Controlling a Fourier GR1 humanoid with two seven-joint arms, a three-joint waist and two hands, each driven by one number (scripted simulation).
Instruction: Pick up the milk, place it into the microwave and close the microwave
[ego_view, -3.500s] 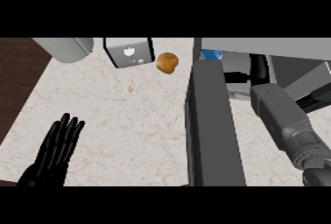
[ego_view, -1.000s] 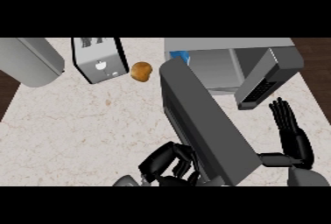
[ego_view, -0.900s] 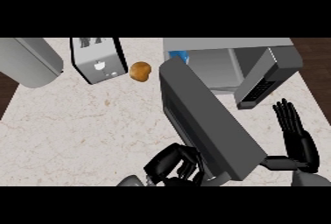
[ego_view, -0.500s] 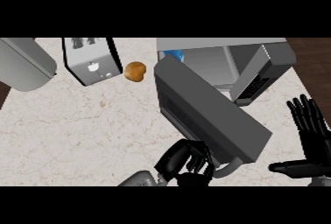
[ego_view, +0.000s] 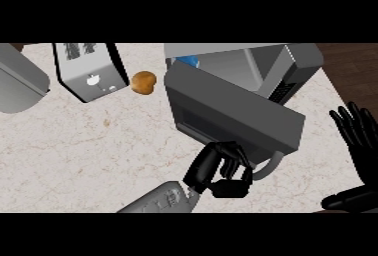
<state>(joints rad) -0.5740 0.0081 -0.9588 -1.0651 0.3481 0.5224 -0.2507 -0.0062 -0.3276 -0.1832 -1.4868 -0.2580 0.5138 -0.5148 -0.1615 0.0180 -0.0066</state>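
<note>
With fingers curled but clasping nothing, the left hand (ego_view: 220, 170) has been brought against the microwave door (ego_view: 235, 116), now swung further toward closing than a moment ago, while the milk (ego_view: 187, 61) is glimpsed inside the microwave (ego_view: 291, 70) and the open right hand (ego_view: 360, 135) rests nearby

Counter (ego_view: 88, 145): cream stone, faint tan veining.
Microwave (ego_view: 295, 65): grey casing, black panel on its side; door (ego_view: 236, 112) grey with darker window.
Milk (ego_view: 188, 61), inside microwave: blue.
Toaster (ego_view: 88, 70), left of microwave: silver, dark slots.
Potato (ego_view: 144, 82), between toaster and microwave: orange-brown.
Left hand (ego_view: 221, 170), right hand (ego_view: 362, 135): black.
</note>
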